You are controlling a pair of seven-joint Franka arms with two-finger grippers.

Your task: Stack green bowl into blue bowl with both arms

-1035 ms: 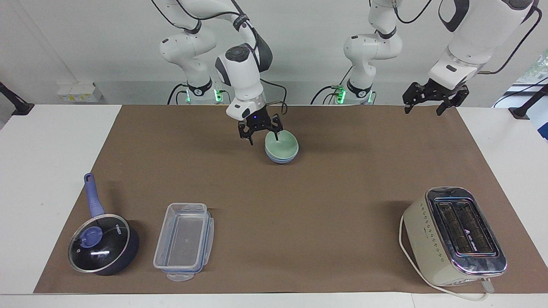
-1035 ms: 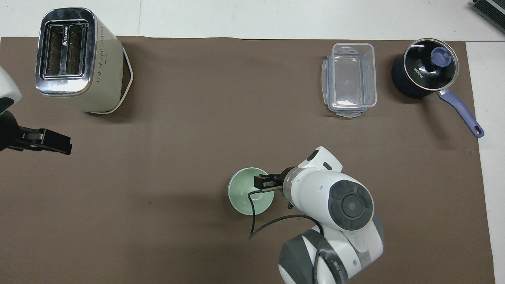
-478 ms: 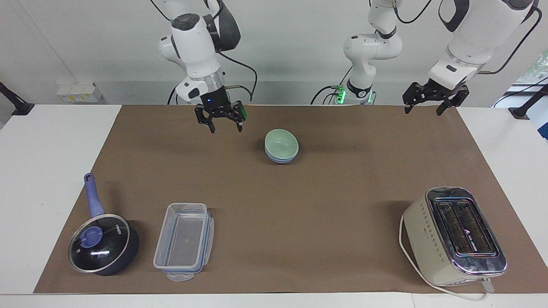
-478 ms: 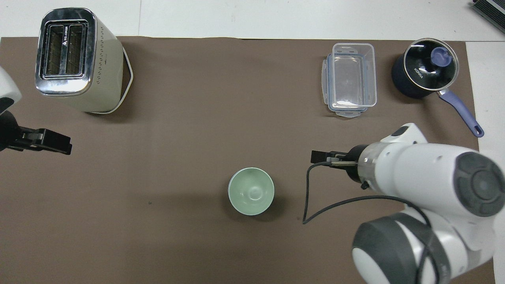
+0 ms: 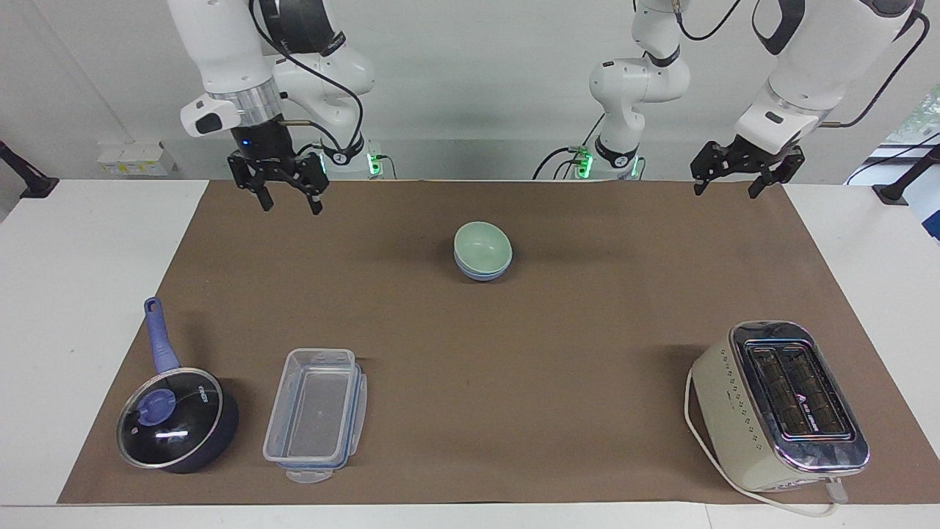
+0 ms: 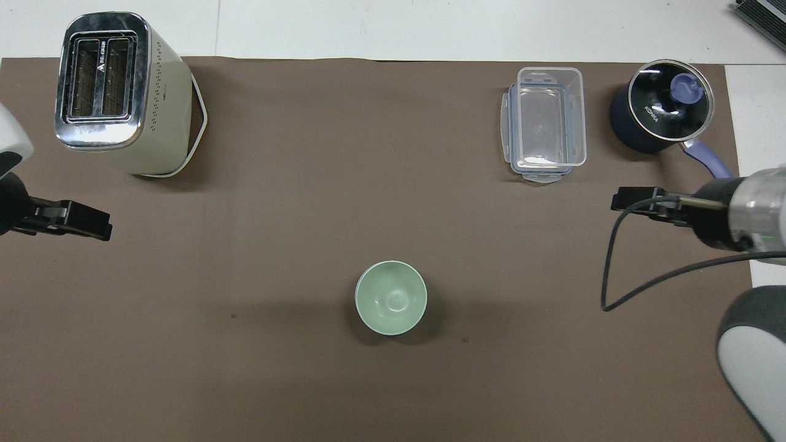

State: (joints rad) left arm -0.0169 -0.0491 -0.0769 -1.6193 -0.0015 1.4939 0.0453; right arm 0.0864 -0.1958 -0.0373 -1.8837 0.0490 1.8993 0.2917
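You see the green bowl point(image 5: 482, 245) already sitting inside the blue bowl point(image 5: 481, 274), together on the table point(image 5: 103, 242) about midway between the arms and toward the robots' edge. The right gripper point(image 5: 280, 189) hangs empty with its fingers spread wide over the mat at its own end, and the left gripper point(image 5: 742, 170) waits the same way at its end. Both are well apart from the bowls, so I judge neither arm needs to reach again.
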